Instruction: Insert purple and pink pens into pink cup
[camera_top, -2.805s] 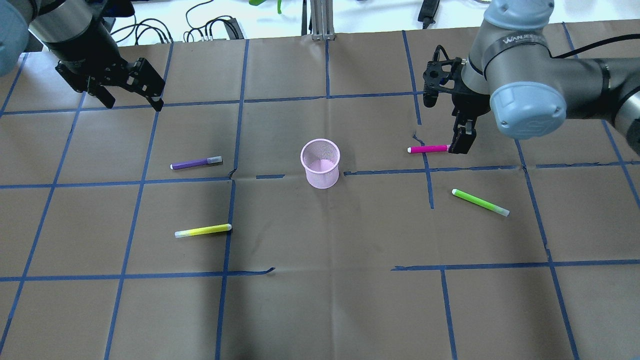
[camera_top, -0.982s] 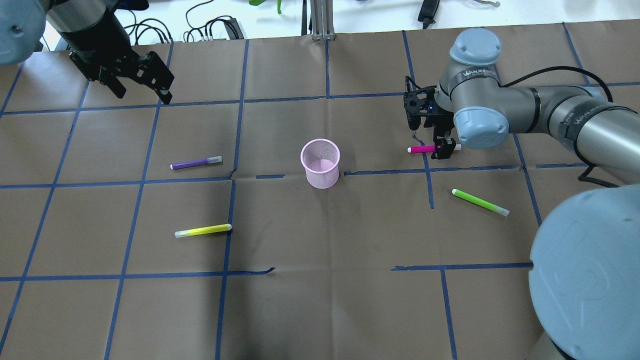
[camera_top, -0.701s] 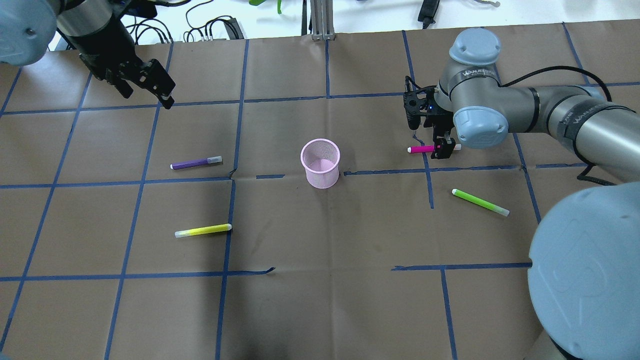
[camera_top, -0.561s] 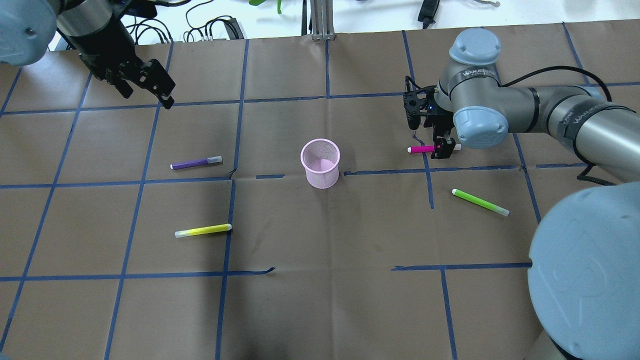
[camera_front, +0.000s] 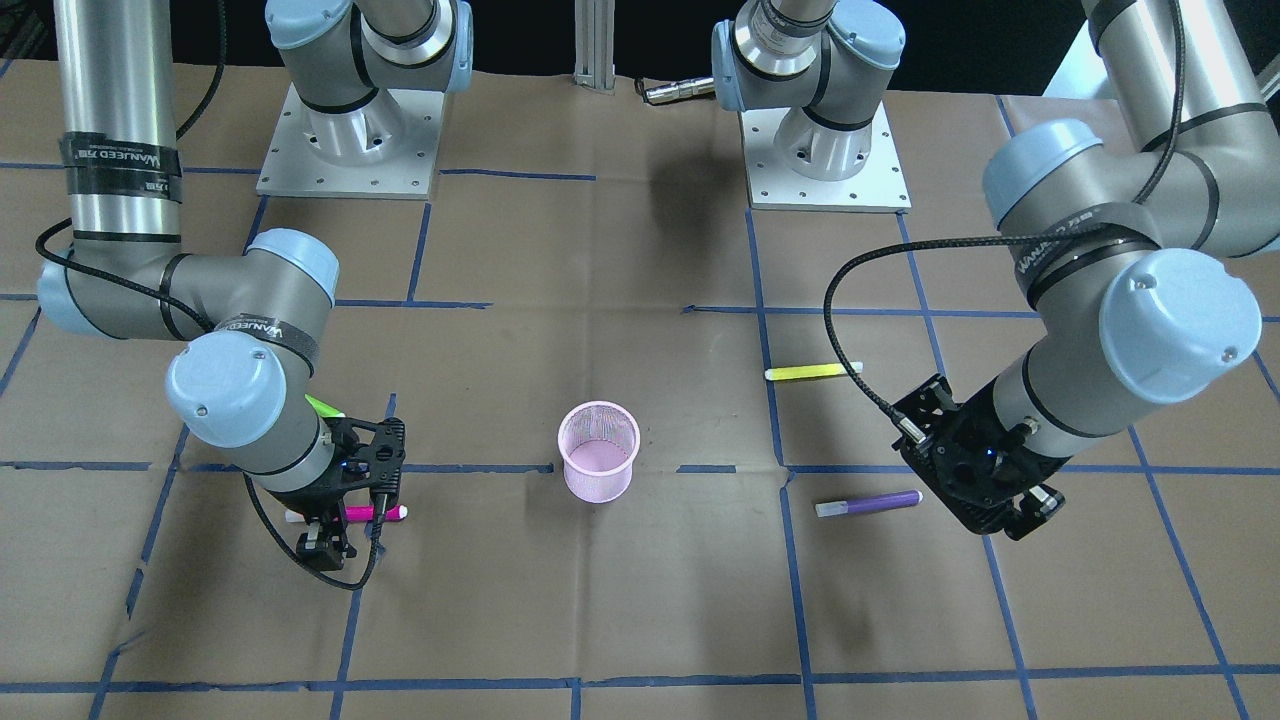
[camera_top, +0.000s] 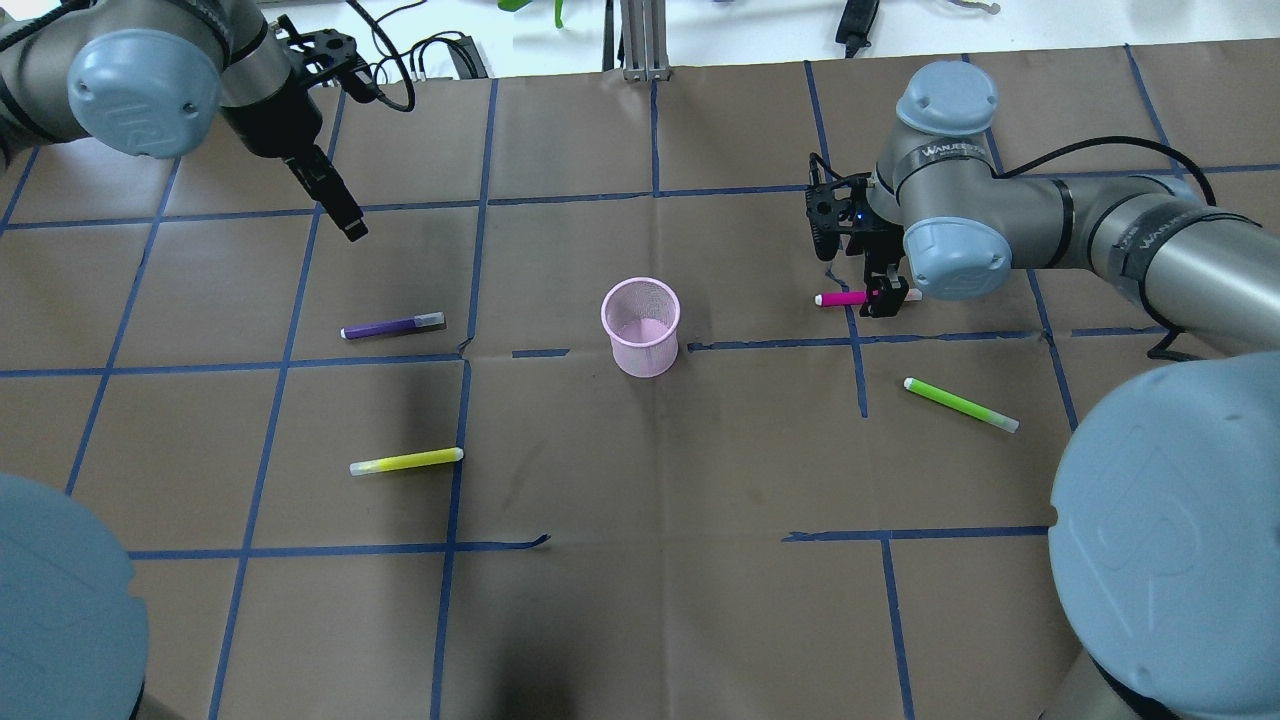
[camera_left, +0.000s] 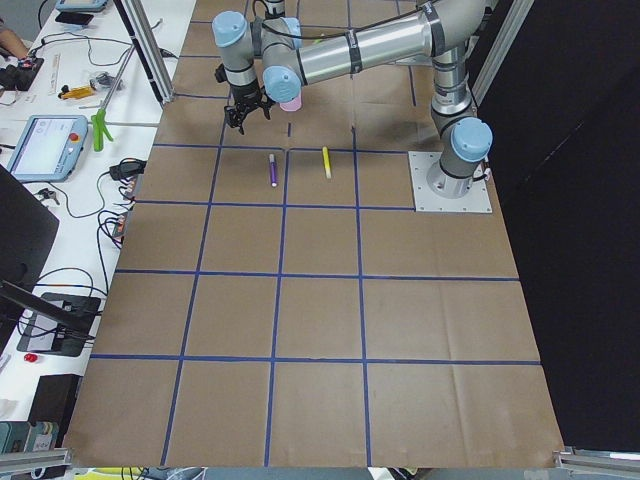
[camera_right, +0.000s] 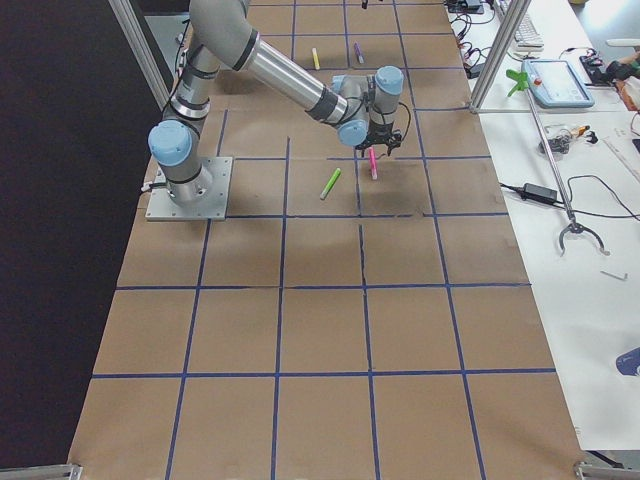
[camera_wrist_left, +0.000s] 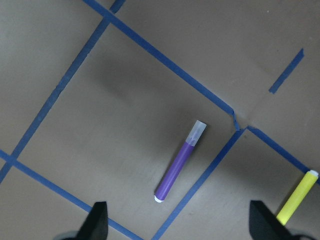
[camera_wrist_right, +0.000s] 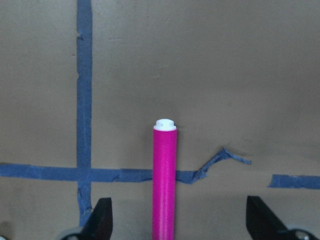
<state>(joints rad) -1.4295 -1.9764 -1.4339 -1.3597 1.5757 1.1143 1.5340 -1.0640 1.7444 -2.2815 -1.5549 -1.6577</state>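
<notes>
The pink mesh cup (camera_top: 641, 325) stands upright at the table's middle, also in the front view (camera_front: 598, 450). The pink pen (camera_top: 842, 298) lies flat to its right. My right gripper (camera_top: 882, 299) is open and low over it. In the right wrist view the pen (camera_wrist_right: 165, 185) lies between the wide-apart fingertips (camera_wrist_right: 101, 220) without touching them. The purple pen (camera_top: 390, 326) lies left of the cup. My left gripper (camera_top: 345, 215) is open and empty, above the table beyond that pen. The left wrist view shows the purple pen (camera_wrist_left: 180, 162) below.
A yellow pen (camera_top: 406, 461) lies at the near left and a green pen (camera_top: 960, 404) at the near right. Blue tape lines grid the brown paper table (camera_top: 640, 600). Cables and equipment lie past the far edge.
My left arm has swung and turned, and its gripper has moved right and nearer, toward the purple pen. My right gripper has come along the pink pen and down low over it.
</notes>
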